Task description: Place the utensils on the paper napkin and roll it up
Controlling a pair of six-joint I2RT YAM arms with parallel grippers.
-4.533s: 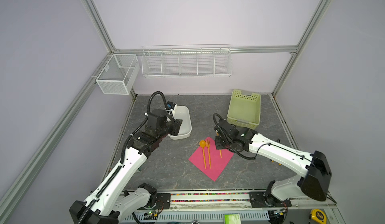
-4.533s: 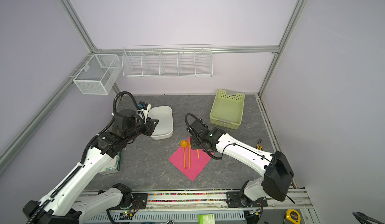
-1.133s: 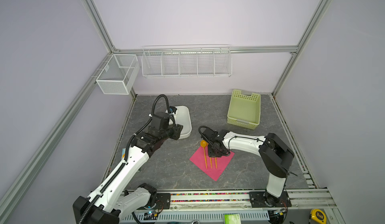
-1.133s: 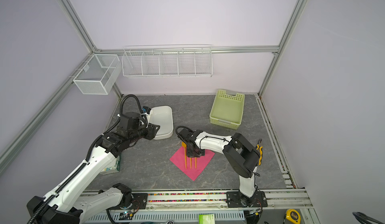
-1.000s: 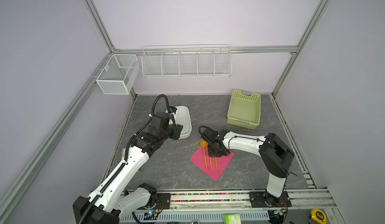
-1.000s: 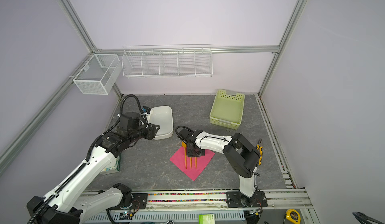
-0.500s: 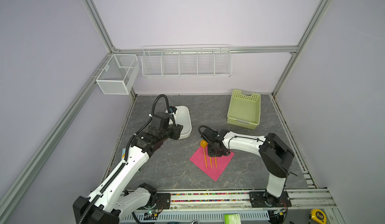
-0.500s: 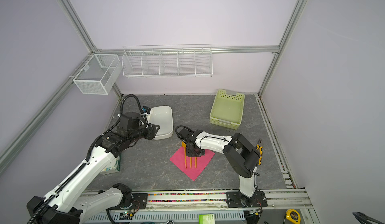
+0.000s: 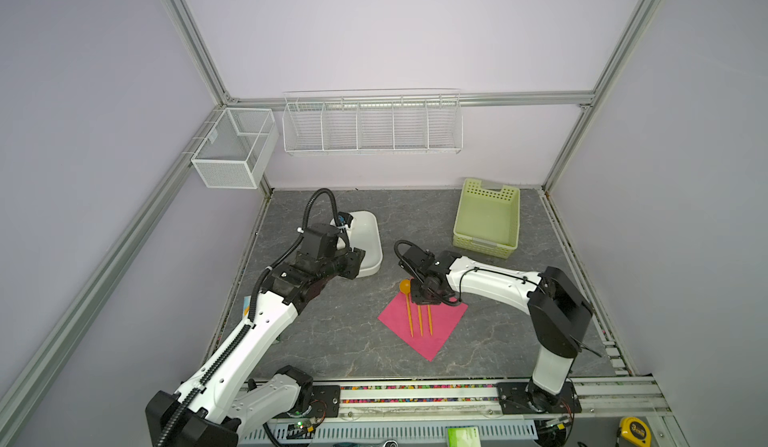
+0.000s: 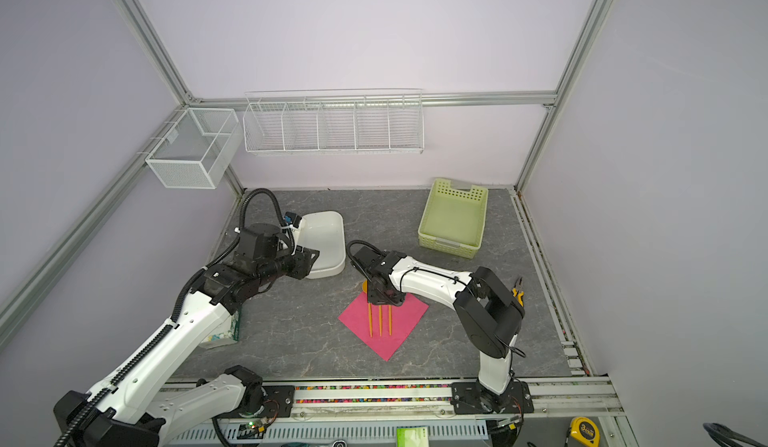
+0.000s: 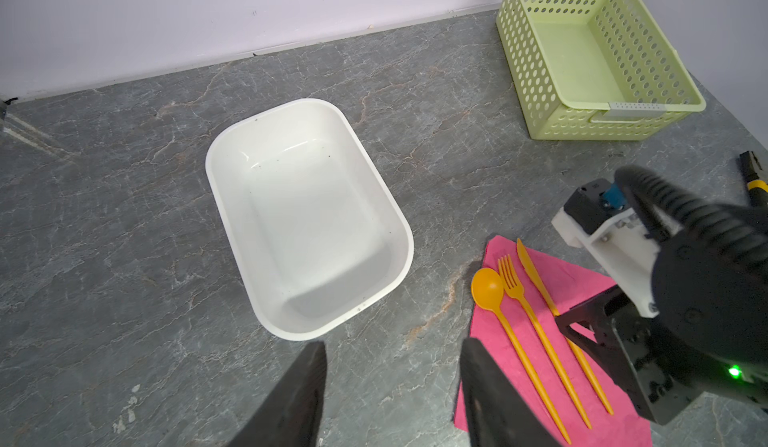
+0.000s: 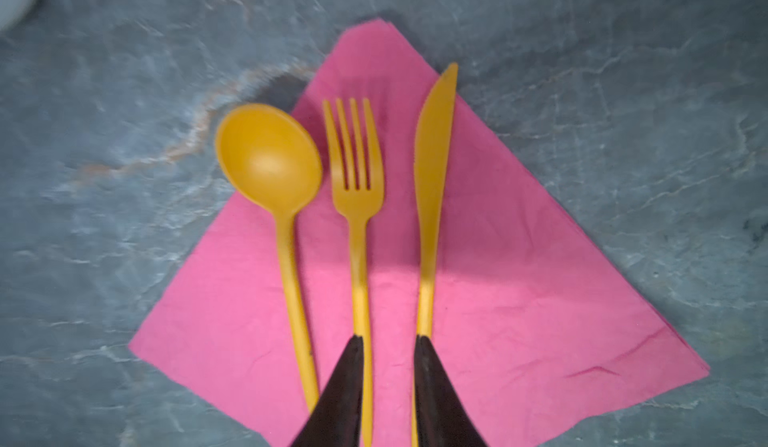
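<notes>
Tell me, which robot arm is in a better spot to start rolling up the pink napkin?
Probably right: the right fingers hang over the napkin; the left fingers hover away by the white tub.

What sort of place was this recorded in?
Probably a robotics lab test cell: aluminium frame around blank walls, left arm and right arm mounted on one rail, wall-hung wire rack.

The grey marbled table [image 9: 332, 341] carries a pink paper napkin [image 9: 444, 324] lying flat near its middle, one corner pointing to six o'clock. From the napkin, a white tub [image 9: 368, 233] sits at ten o'clock and a green perforated basket [image 9: 484, 247] at two o'clock. A tissue box [image 10: 220, 332] stands at the table's nine o'clock edge, and pliers [image 10: 517, 289] lie at its three o'clock edge.
</notes>
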